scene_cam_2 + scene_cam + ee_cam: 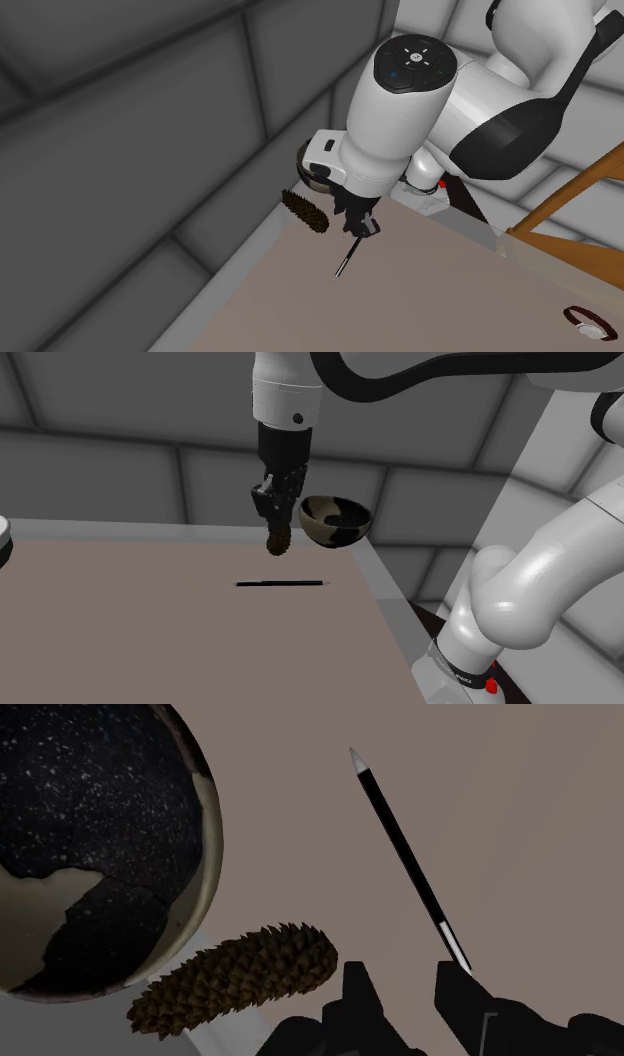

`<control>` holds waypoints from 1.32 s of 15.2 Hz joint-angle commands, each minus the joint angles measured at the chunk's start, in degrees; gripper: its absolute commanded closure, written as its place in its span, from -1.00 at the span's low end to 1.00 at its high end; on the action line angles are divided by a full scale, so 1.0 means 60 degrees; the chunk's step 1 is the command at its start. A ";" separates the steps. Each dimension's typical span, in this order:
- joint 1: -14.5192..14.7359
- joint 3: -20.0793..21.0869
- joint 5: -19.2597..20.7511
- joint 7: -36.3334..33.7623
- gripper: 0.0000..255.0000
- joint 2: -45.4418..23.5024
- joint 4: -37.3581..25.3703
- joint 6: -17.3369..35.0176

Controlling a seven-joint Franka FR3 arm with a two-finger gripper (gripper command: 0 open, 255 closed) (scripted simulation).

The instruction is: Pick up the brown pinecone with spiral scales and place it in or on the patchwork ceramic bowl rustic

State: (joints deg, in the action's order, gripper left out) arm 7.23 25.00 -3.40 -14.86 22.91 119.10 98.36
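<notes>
The brown pinecone [240, 976] with spiral scales lies beside one finger [358, 994], not between the two. My black gripper [405, 989] is open, with only bare table in the gap. In the shoulder view the pinecone [278, 540] shows just under the gripper [277, 514], at the table's far edge. Whether it rests there or hangs in the air I cannot tell. The patchwork bowl [335, 520], cream and dark brown, stands close by at the shoulder view's right. In the second exterior view the pinecone [305, 211] straddles the table edge beside the gripper [358, 228].
A thin black pen [280, 583] with a light tip lies on the brown table [150, 632], nearer than the gripper. The table's right edge [385, 602] runs close to the bowl. A round object [587, 321] sits far off on the table. Grey walls stand behind.
</notes>
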 commanded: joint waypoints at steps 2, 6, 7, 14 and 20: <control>-0.0583 -0.0028 -0.0469 -0.2043 -1.00 -0.0153 0.0253 0.0448; -0.1629 -0.0182 -0.1604 -0.5865 -1.00 0.0099 0.1405 0.1658; -0.1788 -0.0201 -0.1815 -0.6467 -1.00 0.0205 0.1666 0.1888; -0.1829 0.0056 -0.1909 -0.6447 -1.00 -0.0016 0.2359 0.2813; -0.1828 0.0074 -0.1913 -0.6449 -1.00 -0.0040 0.2412 0.2891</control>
State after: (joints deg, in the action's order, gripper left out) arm -3.71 25.47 -14.92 -53.56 22.69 133.51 115.74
